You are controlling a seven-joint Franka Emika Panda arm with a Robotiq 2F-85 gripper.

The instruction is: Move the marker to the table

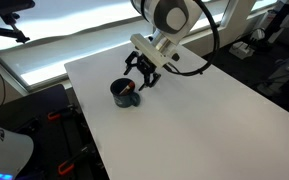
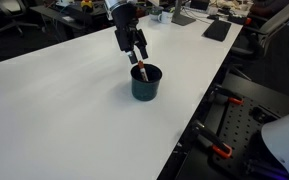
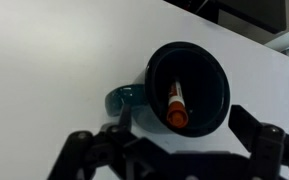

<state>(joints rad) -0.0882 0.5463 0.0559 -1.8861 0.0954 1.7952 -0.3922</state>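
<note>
The jaws are hanging released, spread wide. The marker (image 3: 175, 104) is leaning inside the mug (image 3: 202, 78) below and between them, on the bench (image 3: 54, 70).

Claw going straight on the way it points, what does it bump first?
Probably the marker standing in the mug, just below the open claw; depth is hard to judge.

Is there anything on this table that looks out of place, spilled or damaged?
Only the marker: it stands tilted inside the dark mug, leaning on its wall, under the open end effector. The mug sits upright on the table. Nothing looks spilled or damaged.
</note>
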